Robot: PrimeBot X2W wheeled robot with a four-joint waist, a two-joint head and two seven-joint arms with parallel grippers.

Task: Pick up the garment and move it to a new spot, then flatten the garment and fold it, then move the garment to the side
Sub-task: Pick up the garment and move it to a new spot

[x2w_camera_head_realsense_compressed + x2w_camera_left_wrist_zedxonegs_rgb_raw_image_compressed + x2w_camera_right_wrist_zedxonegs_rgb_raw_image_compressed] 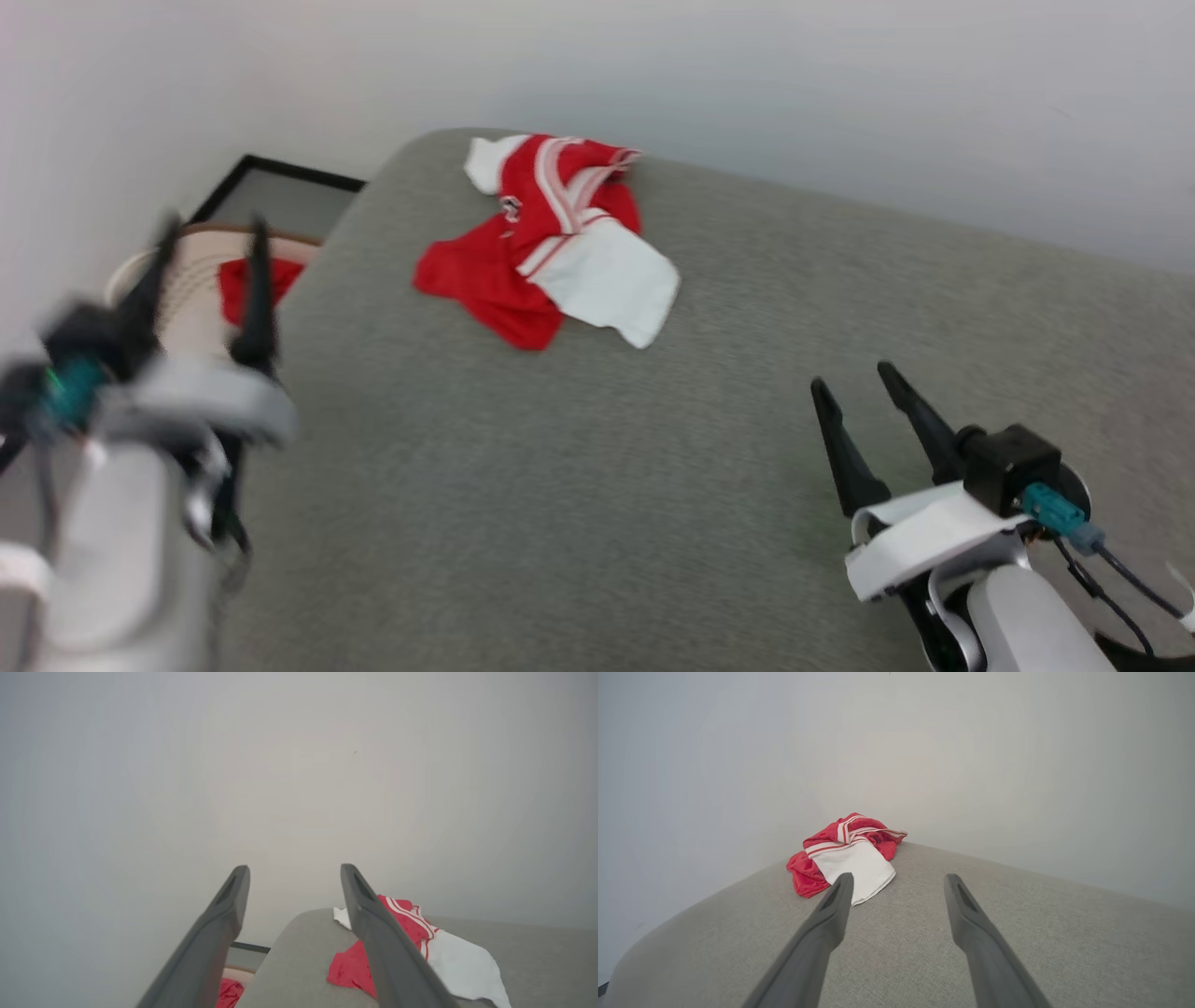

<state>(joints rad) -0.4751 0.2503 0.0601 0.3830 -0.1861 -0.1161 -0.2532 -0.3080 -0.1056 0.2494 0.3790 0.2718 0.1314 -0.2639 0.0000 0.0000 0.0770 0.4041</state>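
No legible text (small emblem (509, 207) on the garment (537, 233) blurred)

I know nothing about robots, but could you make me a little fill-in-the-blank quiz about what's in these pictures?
The crumpled red soft fabric garment with white panels lies on the ____ upholstered surface.
The left gripper and the right gripper are both ____, holding nothing.
The pale perforated basket beside the surface holds a ____ cloth.
Missing words: grey; open; red.
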